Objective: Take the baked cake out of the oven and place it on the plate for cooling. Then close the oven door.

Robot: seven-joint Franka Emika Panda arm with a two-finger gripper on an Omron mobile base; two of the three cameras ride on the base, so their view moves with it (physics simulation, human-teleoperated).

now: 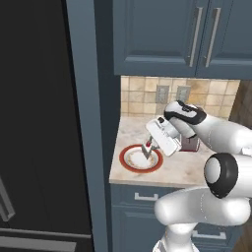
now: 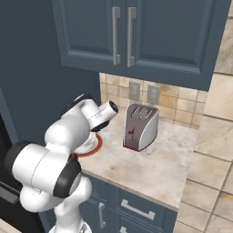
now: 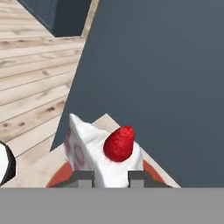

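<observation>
The baked cake [image 3: 94, 153], a white wedge with a red berry on top, sits between my fingertips [image 3: 82, 178] in the hand view. My gripper [image 3: 111, 179] is shut on it. In the left base view the gripper [image 1: 147, 150] points down over the red-rimmed plate [image 1: 129, 166] on the pale counter, and the cake hangs at or just above the plate's middle. I cannot tell whether they touch. In the right base view my arm hides most of the plate's red rim [image 2: 93, 149]. Whether the tall dark front [image 1: 34, 123] at the left is the oven I cannot tell; the oven door is out of view.
A steel toaster [image 2: 141, 126] stands on the counter right of the plate, close behind my wrist [image 1: 189, 143]. Blue wall cabinets [image 1: 162, 34] hang above, and a blue side panel [image 1: 88, 123] borders the counter on the left. Drawers sit below the counter edge.
</observation>
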